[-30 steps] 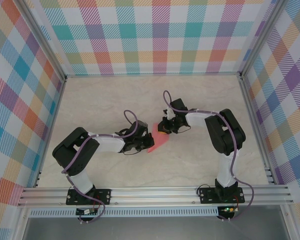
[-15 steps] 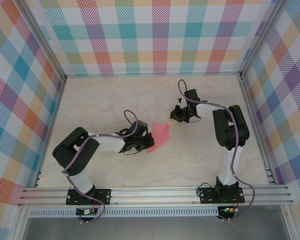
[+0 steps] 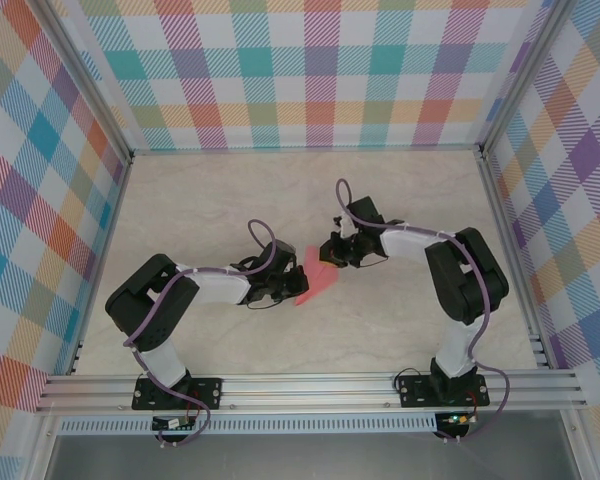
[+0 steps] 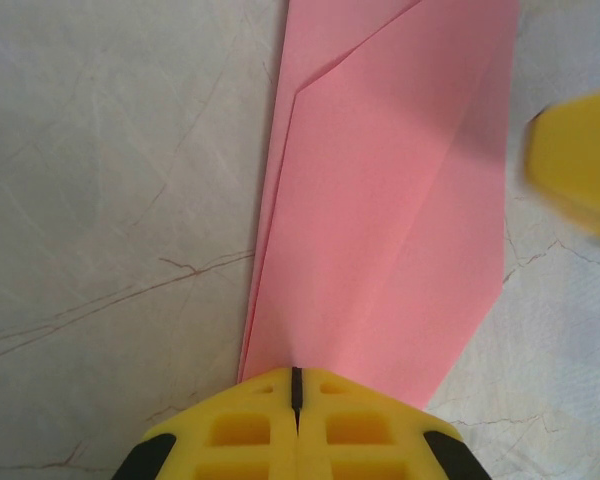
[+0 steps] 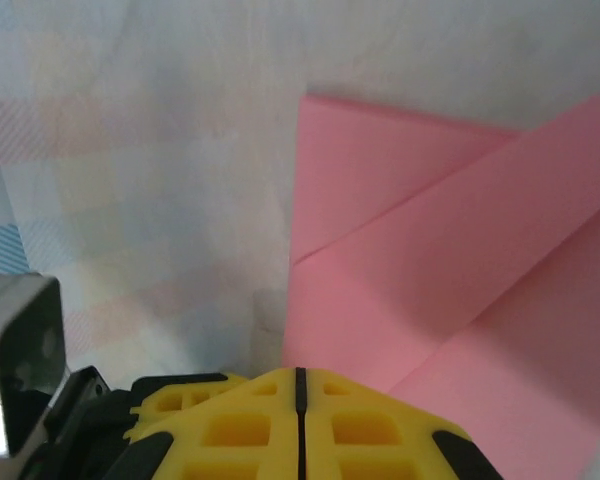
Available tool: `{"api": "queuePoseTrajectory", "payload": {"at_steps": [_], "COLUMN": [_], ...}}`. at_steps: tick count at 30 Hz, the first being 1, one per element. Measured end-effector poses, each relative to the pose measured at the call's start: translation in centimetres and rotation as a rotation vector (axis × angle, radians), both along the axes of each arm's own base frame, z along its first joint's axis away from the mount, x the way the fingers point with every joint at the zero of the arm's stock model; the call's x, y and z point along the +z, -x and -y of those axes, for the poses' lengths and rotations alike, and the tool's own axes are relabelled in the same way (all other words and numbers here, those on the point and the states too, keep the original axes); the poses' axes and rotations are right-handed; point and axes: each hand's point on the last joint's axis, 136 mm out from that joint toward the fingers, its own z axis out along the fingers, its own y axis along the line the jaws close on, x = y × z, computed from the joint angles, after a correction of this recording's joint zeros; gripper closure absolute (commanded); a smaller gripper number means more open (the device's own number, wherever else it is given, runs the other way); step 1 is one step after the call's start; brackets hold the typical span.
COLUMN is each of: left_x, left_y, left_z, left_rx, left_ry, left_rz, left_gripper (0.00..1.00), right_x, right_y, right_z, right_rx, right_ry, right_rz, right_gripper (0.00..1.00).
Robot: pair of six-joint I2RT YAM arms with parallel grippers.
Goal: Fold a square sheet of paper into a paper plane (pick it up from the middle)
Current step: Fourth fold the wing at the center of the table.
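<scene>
The square sheet of paper [image 3: 317,280] lies on the table as a folded pink, narrow pointed shape with diagonal flaps; its creases show in the left wrist view [image 4: 380,200] and the right wrist view [image 5: 430,250]. My left gripper [image 3: 294,284] is shut, its yellow tips [image 4: 296,372] resting on the paper's near-left end. My right gripper [image 3: 330,258] is shut too, its tips [image 5: 300,372] over the paper's far edge. A blurred yellow finger [image 4: 580,160] of the right gripper shows beside the paper in the left wrist view.
The beige marble-look tabletop [image 3: 220,200] is boxed in by plaid walls [image 3: 310,70] at the back and sides. An aluminium rail [image 3: 310,385] carrying both arm bases runs along the near edge.
The right gripper swung away to the back right, then came back to the paper's far end. The left gripper and the paper stayed where they were.
</scene>
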Motion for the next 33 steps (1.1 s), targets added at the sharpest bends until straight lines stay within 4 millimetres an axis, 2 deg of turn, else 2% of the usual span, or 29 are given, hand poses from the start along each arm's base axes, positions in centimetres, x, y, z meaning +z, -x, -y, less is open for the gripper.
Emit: {"api": "queuePoseTrajectory", "payload": {"at_steps": [4,11,13,18,26,33], "left_x": [0.0,0.1,0.3,0.6,4.9,5.0], "left_y": [0.0,0.0,0.0,0.7,0.9,1.6], "left_z": [0.0,0.0,0.0,-0.6,-1.2,-0.6], "left_rx": [0.000,0.000,-0.001,-0.002,0.033,0.014], "left_ry": [0.000,0.001,0.001,-0.023,0.022,0.055], "left_rz": [0.000,0.001,-0.001,-0.027,0.014,-0.026], "left_gripper": [1.00,1.00,1.00,0.92,0.80,0.79], "right_x": [-1.4,-3.1,-3.1,-3.2,-3.2,-3.2], "right_y": [0.8,1.2,1.2,1.2,1.2,1.2], "right_z": [-1.2,-0.9,-0.9,-0.8,-0.8,-0.8], "right_rx": [0.017,0.002,0.002,0.001,0.002,0.002], "right_ry": [-0.010,0.007,0.007,0.011,0.012,0.012], "right_rz": [-0.044,-0.080,-0.081,-0.080,-0.078,-0.080], "right_gripper": [0.93,0.94,0.94,0.94,0.94,0.94]}}
